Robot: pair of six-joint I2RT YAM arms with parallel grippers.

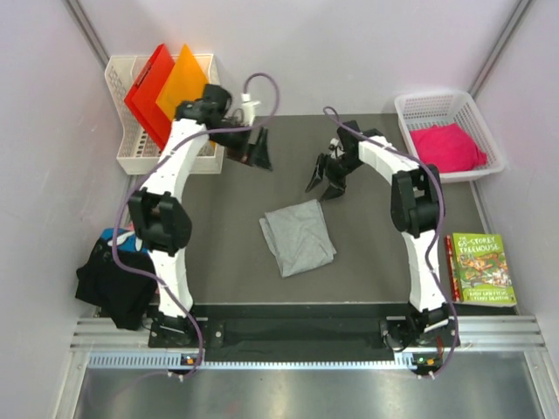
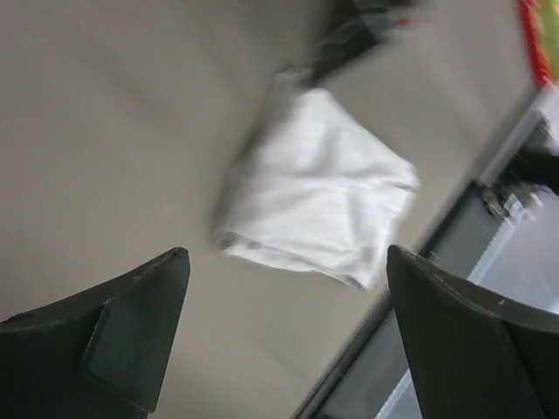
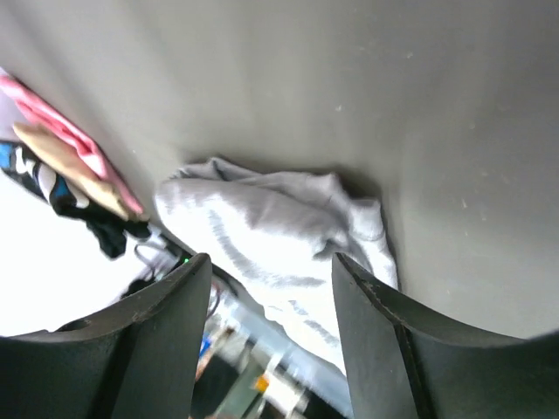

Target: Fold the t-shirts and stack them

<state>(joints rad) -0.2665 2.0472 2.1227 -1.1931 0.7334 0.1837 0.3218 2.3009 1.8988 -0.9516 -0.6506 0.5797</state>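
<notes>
Only the grey tee (image 1: 297,237) lies folded mid-table (image 1: 229,253). The pink tee (image 1: 447,147) sits bunched in its basket (image 1: 432,96), and the black tee (image 1: 113,284) droops off the left edge. Left pincer (image 1: 259,150) wide, right pincer (image 1: 325,182) partly open, both empty.

Grey t-shirt (image 3: 279,244) folded on mat (image 3: 349,87) — fingers (image 3: 157,340) apart, empty.
</notes>
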